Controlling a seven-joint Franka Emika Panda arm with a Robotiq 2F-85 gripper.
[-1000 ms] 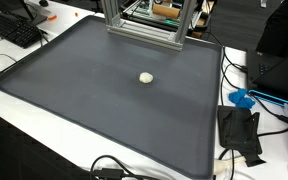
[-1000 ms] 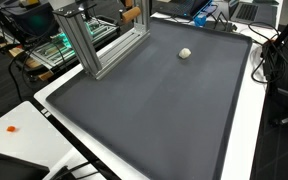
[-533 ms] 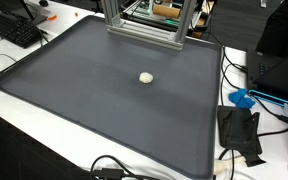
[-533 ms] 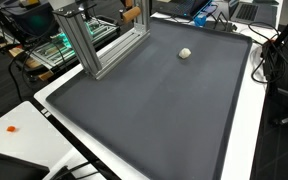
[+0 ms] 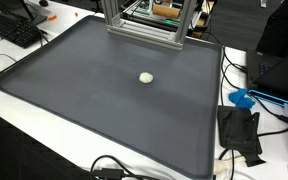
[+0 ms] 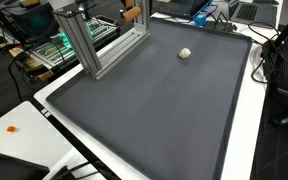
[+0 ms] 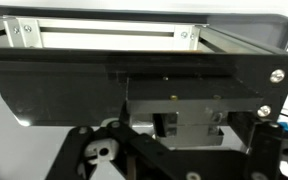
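Note:
A small white ball (image 5: 146,76) lies alone on the large dark mat (image 5: 74,100); it also shows near the mat's far end (image 6: 185,53) in the exterior views. My gripper (image 7: 179,165) shows only in the wrist view, as dark linkages at the bottom left and right, spread wide apart with nothing between them. It faces a black panel (image 7: 134,80) and an aluminium rail (image 7: 114,35) at close range. The ball is out of the wrist view. Neither the arm nor the gripper appears in the exterior views.
An aluminium frame (image 5: 144,25) stands at the mat's back edge, and is also seen at the mat's corner (image 6: 94,40). A keyboard (image 5: 14,30), a blue item (image 5: 242,98), a black item (image 5: 239,130) and cables lie beside the mat.

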